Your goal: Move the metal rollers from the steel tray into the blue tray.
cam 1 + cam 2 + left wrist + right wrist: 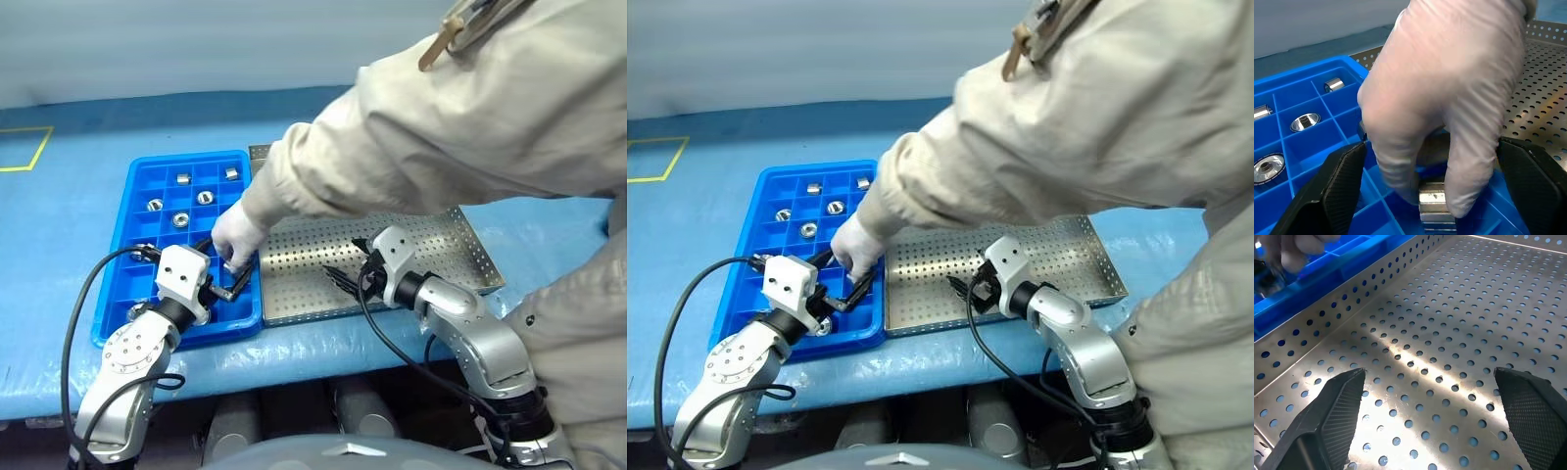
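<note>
Setting: industrial workshop or factory parts-handling station. Evidence: worktop point(59, 225) under a blue protective cover, with a yellow taped outline point(24, 147) marking a position; perforated steel tray point(431, 250) beside a blue tray point(147, 196) divided into square compartments, several holding machined metal rollers point(181, 218); a person in a pale work coat point(470, 108) and white glove point(238, 235) reaching into the compartments; plain grey wall point(196, 39) behind.

Blue-covered table point(59, 211) — pale wall point(176, 39) behind.
</note>
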Controlling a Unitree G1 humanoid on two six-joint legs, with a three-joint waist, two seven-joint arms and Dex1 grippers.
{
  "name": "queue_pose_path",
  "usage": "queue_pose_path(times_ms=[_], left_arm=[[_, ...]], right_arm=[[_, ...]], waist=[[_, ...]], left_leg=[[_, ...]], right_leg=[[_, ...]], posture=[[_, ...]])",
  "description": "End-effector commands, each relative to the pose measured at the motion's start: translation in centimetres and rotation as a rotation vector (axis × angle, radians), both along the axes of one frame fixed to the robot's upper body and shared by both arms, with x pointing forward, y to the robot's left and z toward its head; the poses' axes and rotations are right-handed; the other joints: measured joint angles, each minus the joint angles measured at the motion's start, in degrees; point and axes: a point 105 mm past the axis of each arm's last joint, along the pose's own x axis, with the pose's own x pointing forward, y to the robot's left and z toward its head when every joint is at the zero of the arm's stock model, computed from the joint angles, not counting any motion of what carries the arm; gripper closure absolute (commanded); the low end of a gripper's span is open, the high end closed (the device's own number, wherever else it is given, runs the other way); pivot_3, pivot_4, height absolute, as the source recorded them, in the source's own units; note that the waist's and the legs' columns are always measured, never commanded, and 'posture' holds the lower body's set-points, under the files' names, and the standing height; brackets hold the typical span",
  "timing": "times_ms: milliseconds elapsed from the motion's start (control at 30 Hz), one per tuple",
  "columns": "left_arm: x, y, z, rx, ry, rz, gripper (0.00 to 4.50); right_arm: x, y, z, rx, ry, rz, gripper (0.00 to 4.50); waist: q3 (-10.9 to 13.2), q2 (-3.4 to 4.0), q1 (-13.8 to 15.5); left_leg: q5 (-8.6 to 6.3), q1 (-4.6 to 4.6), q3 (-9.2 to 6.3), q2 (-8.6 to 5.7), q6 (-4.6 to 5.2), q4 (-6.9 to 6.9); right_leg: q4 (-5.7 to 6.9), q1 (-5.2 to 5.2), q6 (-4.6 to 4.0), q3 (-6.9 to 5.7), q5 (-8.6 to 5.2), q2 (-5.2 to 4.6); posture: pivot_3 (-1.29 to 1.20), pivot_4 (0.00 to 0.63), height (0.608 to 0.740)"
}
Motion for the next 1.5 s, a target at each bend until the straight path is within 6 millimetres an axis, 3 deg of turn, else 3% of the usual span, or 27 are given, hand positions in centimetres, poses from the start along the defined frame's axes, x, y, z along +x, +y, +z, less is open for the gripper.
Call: queue_pose_path(times_ms=[33,567,767,967,1233,1467,1500], left_arm=[[-0.3,-0.2,1.8,-0.004,-0.072,-0.012,0.0],[-0.6,-0.5,1.7,-0.009,-0.061,-0.021,0.0],[-0.5,-0.7,1.6,-0.017,-0.061,-0.02,0.0],[-0.5,-0.7,1.6,-0.021,-0.062,-0.019,0.0],[-0.4,-0.8,1.6,-0.024,-0.068,-0.02,0.0],[-0.6,-0.7,1.5,-0.023,-0.066,-0.012,0.0],[-0.6,-0.7,1.5,-0.023,-0.066,-0.01,0.0]], right_arm=[[0.2,0.3,1.1,0.007,-0.051,0.015,0.04],[0.1,0.3,1.1,0.011,-0.049,0.003,0.04],[2.1,-0.4,1.8,0.025,-0.102,-0.145,0.04],[3.9,-0.3,1.4,0.077,-0.064,-0.284,0.04],[6.3,0.5,0.1,0.145,-0.009,-0.425,0.04],[7.2,-0.4,-2.0,0.092,0.017,-0.497,0.04],[7.1,-0.5,-2.3,0.089,0.029,-0.503,0.22]], waist=[[0.0,0.0,0.0],[0.0,0.0,0.1],[0.0,0.0,0.0],[0.0,0.0,0.0],[0.0,0.02,0.0],[0.0,0.02,0.1],[0.0,0.02,0.1]], left_leg=[[0.0,0.0,0.0,0.0,0.0,0.0],[0.0,0.0,0.0,0.0,0.0,0.0],[0.0,0.0,0.01,0.0,0.0,0.0],[0.0,-0.01,0.01,0.0,0.0,-0.02],[0.0,-0.02,0.0,0.01,0.0,-0.05],[0.0,-0.02,-0.01,0.01,0.0,-0.1],[0.0,-0.02,-0.01,0.01,0.0,-0.1]], right_leg=[[0.0,0.0,0.0,0.0,0.0,0.0],[-0.01,0.0,0.0,0.0,0.0,-0.01],[0.0,-0.01,0.0,0.0,0.0,0.0],[-0.01,-0.02,0.0,0.01,0.0,-0.01],[-0.02,-0.03,0.0,0.0,0.01,-0.01],[-0.05,-0.03,0.0,0.0,0.01,-0.01],[-0.05,-0.03,0.0,-0.01,0.01,-0.01]], posture=[[-0.06,0.15,0.74],[-0.06,0.15,0.74],[-0.06,0.15,0.74],[-0.06,0.15,0.74],[-0.05,0.15,0.74],[-0.04,0.15,0.74],[-0.03,0.15,0.74]])
